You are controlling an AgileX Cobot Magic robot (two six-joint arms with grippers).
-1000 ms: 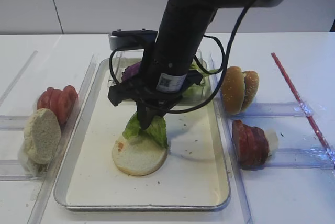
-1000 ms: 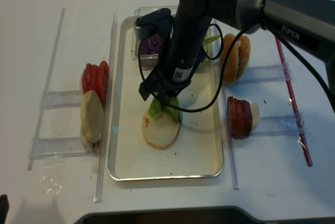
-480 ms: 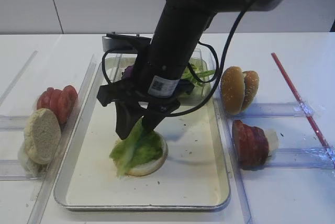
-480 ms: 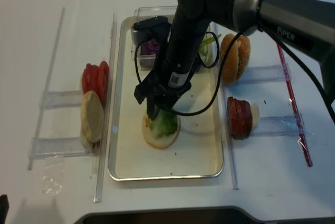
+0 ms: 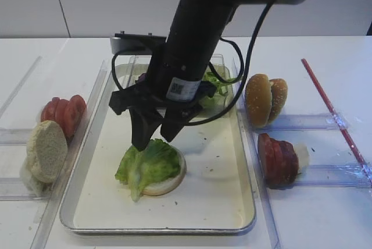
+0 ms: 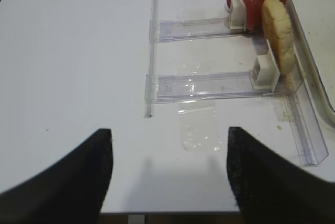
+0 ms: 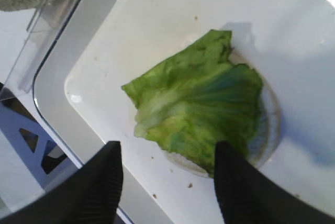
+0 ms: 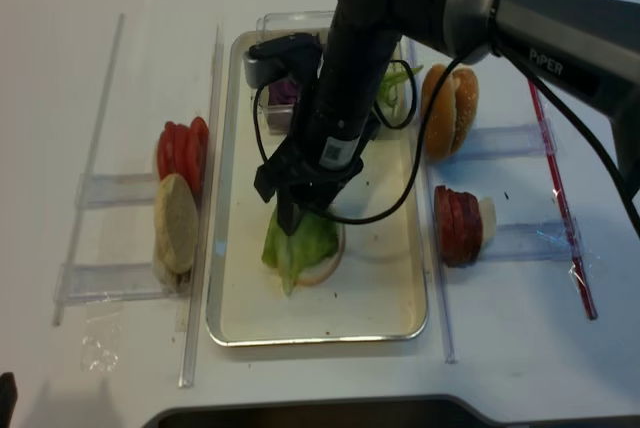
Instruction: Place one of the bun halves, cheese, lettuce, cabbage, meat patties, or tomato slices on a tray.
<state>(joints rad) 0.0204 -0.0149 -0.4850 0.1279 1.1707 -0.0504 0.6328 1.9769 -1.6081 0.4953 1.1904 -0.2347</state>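
Green, frilly lettuce (image 5: 149, 164) lies draped over a pale bun half (image 5: 168, 178) in the middle of the metal tray (image 5: 244, 196) — one edge spilling off the bun's near-left side. The right gripper (image 5: 154, 138) hangs just above the leaf, jaws spread and holding nothing. The placing step looks done; next, I judge, calls for a straight lift clear. The left gripper (image 6: 167, 174), jaws apart, hovers over bare table at far left.
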